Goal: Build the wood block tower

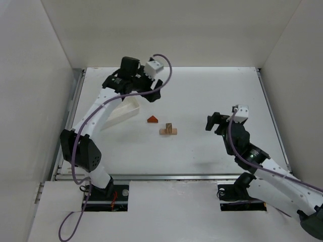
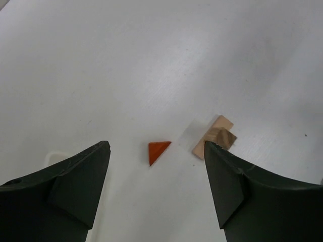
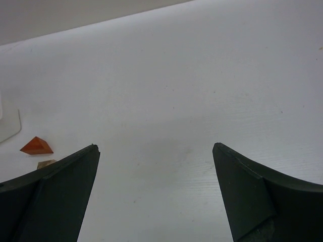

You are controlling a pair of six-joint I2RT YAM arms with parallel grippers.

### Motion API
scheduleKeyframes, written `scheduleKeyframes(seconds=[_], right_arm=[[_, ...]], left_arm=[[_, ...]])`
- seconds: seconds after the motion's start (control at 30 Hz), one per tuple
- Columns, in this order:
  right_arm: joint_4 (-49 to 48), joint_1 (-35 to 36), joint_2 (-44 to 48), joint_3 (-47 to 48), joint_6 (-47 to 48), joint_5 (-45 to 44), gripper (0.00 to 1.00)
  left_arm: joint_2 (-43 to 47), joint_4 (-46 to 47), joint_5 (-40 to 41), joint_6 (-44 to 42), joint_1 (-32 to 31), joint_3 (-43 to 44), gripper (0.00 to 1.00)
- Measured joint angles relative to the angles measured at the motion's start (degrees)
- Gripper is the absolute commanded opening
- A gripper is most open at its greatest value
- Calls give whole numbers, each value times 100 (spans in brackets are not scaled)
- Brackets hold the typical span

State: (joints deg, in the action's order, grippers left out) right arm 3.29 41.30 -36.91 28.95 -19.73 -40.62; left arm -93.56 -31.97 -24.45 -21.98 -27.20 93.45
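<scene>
Left end effector point(image 2: 155, 145) spread, white table point(image 1: 202, 151), walls point(image 1: 176, 30)

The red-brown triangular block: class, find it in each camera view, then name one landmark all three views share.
Top external: red-brown triangular block just left of centre.
Left wrist: lower centre.
Right wrist: far left, below the middle.
Shared landmark: the tan blocks beside it.

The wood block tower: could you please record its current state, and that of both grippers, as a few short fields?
tan blocks: small block sits on a flat bar
roof piece: lies apart from them, not yet placed on top
white tray: under the left arm
left gripper: open, empty
right gripper: open, empty
tower: unfinished
</scene>
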Motion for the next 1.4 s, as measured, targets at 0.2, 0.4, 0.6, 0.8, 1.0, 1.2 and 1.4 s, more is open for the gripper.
scheduleKeyframes(seconds=[0.2, 0.4, 0.6, 0.8, 1.0, 1.2, 1.4], right_arm=[[509, -396, -1720, 1547, -258, 693, 100], [831, -922, -2730, 2662, -337, 1714, 100], [831, -1021, -2758, 2695, -330, 2367, 100], [828, -1023, -2754, 2658, -247, 2599, 100], [833, -1021, -2575, 2490, -225, 2634, 100], [828, -1023, -2159, 2184, -210, 2645, 100], [822, -1023, -2004, 2015, -210, 2643, 100]], left_arm=[[142, 208, 127, 457, 931, -313, 56], [157, 164, 647, 127, 660, -833, 48], [85, 264, 1231, -754, 457, -1480, 65], [-212, 518, 1456, -2448, 302, -1766, 78], [-376, 741, 1095, -3753, 247, -2037, 80], [-756, 610, 409, -4625, 293, -2033, 84], [-1060, 525, 168, -5029, 304, -2033, 84]])
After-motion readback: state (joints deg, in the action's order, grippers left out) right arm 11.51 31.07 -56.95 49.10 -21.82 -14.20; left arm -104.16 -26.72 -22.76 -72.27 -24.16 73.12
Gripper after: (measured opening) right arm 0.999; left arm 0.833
